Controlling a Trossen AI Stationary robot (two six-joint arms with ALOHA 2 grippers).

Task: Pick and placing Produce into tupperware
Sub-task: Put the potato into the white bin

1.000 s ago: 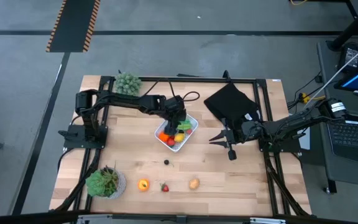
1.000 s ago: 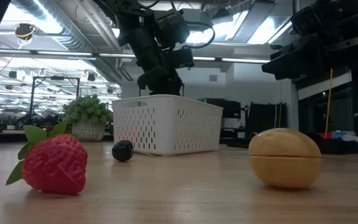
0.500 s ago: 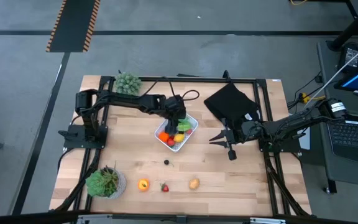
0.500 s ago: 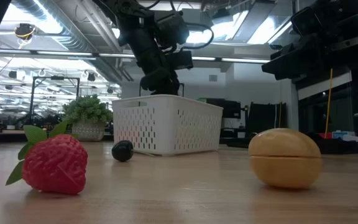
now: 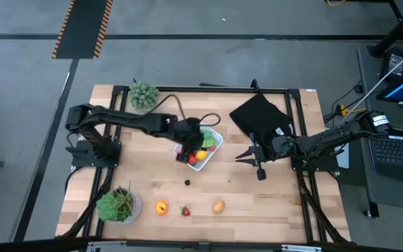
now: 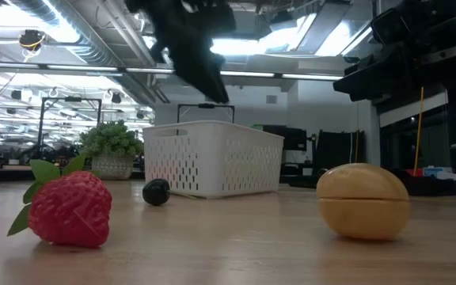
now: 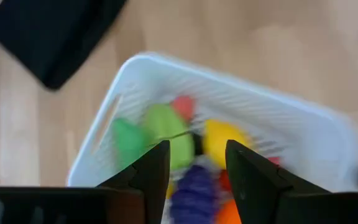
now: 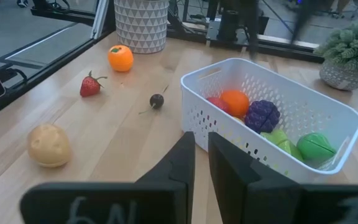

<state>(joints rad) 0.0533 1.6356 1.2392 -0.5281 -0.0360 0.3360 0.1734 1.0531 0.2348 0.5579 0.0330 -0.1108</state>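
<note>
Left gripper (image 7: 191, 171) is above the tub (image 5: 203, 148), over its left edge, fingers parted with nothing between them. Tub sits mid-table, already holding several pieces. Four pieces are still loose on the wood: a dark berry (image 5: 187, 183) just in front of the tub, then a front-edge row of orange (image 5: 161, 207), strawberry (image 5: 185, 211) and tan potato (image 5: 218, 206). From the left gripper all four lie toward the front edge, with the berry nearest. Right gripper (image 5: 249, 155) is parked right of the tub, fingers nearly together and empty, and well off the row. My call: left arm takes the berry. It's roundish, so no long axis to align.
</note>
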